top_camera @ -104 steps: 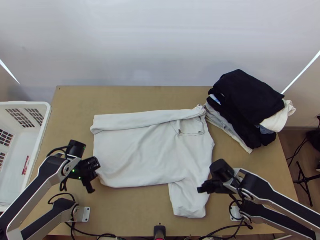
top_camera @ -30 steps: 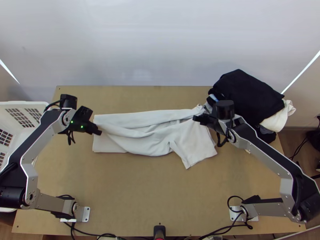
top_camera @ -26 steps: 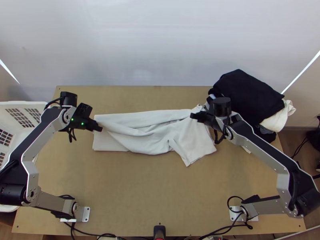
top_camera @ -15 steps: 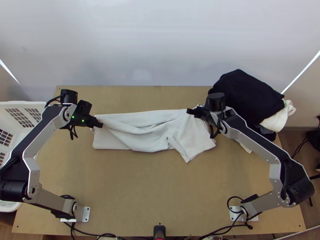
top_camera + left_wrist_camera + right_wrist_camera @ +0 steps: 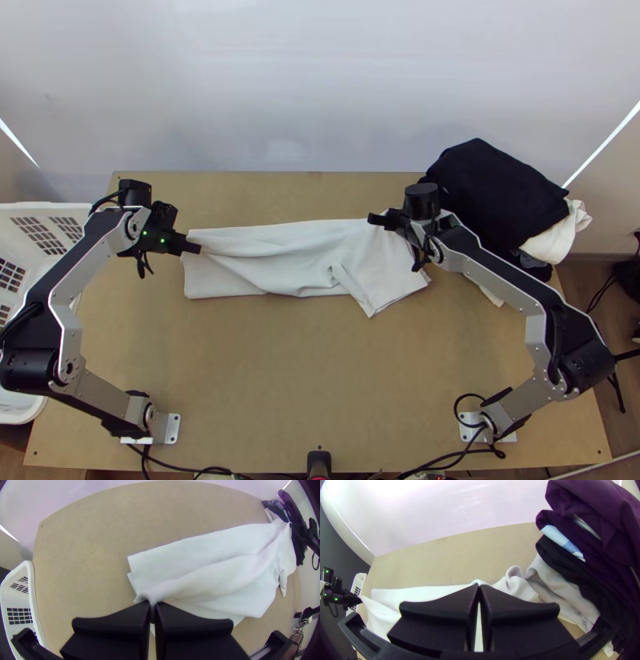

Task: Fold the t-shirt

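Note:
The white t-shirt lies as a long folded strip across the table, its sleeve part angled toward the near edge at the right end. At its left end my left gripper holds the cloth edge; in the left wrist view the left gripper is shut on gathered fabric, with creases running from it. My right gripper is over the strip's far edge near its right end. In the right wrist view the right gripper is shut, white cloth bunched at its tips.
A stack of folded clothes, dark on top, stands at the table's far right, close to the right gripper. A white basket is beside the table's left edge.
Since the oldest frame both grippers have moved up the picture and the shirt's near part was folded over toward the far edge. Lately the right gripper shifted left and the near edge slid slightly farther away.

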`<state>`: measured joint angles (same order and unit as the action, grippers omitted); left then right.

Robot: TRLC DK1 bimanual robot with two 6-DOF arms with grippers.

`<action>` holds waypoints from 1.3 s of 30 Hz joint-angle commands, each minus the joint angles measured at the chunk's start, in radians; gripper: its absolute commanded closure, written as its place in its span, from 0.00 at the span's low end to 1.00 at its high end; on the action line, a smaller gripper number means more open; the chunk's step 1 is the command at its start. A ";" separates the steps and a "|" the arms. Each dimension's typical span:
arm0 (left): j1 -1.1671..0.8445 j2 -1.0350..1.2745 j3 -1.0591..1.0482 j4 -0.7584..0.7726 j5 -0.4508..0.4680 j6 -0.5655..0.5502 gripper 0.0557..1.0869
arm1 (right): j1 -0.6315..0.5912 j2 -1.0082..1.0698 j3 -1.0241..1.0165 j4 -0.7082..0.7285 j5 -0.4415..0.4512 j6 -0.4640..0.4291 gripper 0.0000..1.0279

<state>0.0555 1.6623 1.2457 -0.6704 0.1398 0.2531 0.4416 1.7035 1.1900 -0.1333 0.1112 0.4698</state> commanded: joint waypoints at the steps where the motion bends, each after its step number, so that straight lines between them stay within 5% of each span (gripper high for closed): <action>1: 0.003 0.025 0.001 0.014 -0.008 -0.017 0.97 | 0.011 0.039 0.014 0.035 0.044 -0.014 0.97; 32: 0.017 0.172 0.064 0.072 -0.092 -0.097 0.97 | 0.051 0.212 0.129 0.107 0.229 -0.069 0.97; 33: 0.015 0.172 0.064 0.074 -0.092 -0.097 0.96 | 0.051 0.212 0.128 0.121 0.240 -0.077 0.94; 34: 0.015 0.171 0.064 0.074 -0.092 -0.097 0.87 | 0.052 0.211 0.126 0.129 0.245 -0.080 0.79; 36: 0.012 0.159 0.070 0.071 -0.092 -0.095 0.45 | 0.054 0.199 0.125 0.129 0.252 -0.080 0.22; 37: 0.012 0.146 0.070 0.081 -0.091 -0.100 0.37 | 0.057 0.186 0.123 0.129 0.255 -0.080 0.05; 39: 0.014 0.103 0.054 0.134 -0.085 -0.107 0.10 | 0.066 0.142 0.117 0.146 0.268 -0.080 0.04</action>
<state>0.0685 1.8183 1.3102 -0.5953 0.0471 0.1570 0.4950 1.8961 1.3128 -0.0189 0.3462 0.3950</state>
